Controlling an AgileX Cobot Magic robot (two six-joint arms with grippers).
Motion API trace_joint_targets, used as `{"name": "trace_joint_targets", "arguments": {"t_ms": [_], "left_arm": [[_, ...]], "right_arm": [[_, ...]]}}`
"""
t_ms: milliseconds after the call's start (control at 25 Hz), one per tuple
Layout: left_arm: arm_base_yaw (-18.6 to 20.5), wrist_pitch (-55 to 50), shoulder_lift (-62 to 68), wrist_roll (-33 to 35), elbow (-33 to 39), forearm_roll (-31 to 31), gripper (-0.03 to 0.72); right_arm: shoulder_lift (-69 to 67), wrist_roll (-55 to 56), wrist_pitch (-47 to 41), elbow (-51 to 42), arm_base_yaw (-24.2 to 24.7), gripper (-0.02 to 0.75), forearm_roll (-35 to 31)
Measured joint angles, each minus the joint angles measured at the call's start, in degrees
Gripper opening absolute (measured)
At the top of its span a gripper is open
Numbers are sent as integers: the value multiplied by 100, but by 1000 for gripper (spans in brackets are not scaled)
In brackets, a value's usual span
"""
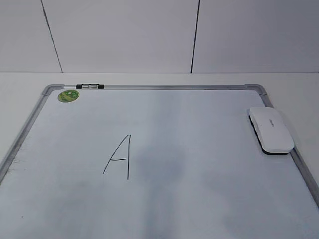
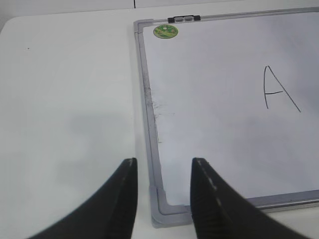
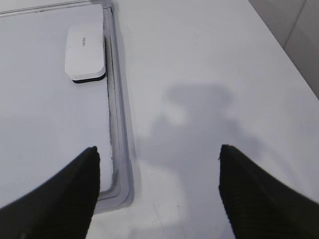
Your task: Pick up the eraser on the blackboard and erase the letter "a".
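The white eraser [image 1: 271,129] lies on the blackboard [image 1: 174,87] at its right edge, dark felt down. It also shows in the right wrist view [image 3: 85,52]. A tall capital "A" [image 1: 119,157] is drawn left of the board's middle and also shows in the left wrist view [image 2: 279,89]. No small letter "a" shows in any view. My left gripper [image 2: 164,160] is open and empty above the board's near left corner [image 2: 164,209]. My right gripper [image 3: 159,148] is wide open and empty above the table beside the board's near right corner [image 3: 117,194]. Neither gripper shows in the exterior view.
A round green sticker [image 1: 68,95] and a black-silver clip [image 1: 89,86] sit at the board's far left corner. White table [image 3: 209,74] extends on both sides of the board. A white panelled wall [image 1: 124,35] stands behind.
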State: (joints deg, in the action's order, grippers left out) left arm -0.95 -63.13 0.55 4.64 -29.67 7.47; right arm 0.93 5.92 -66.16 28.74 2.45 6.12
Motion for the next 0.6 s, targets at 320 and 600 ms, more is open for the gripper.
{"name": "trace_joint_targets", "arguments": {"t_ms": [320, 600], "left_arm": [[34, 0, 0, 0, 0, 0, 266], [34, 0, 0, 0, 0, 0, 258]], "right_arm": [[0, 0, 0, 0, 13, 593, 0], [0, 0, 0, 0, 13, 593, 0]]}}
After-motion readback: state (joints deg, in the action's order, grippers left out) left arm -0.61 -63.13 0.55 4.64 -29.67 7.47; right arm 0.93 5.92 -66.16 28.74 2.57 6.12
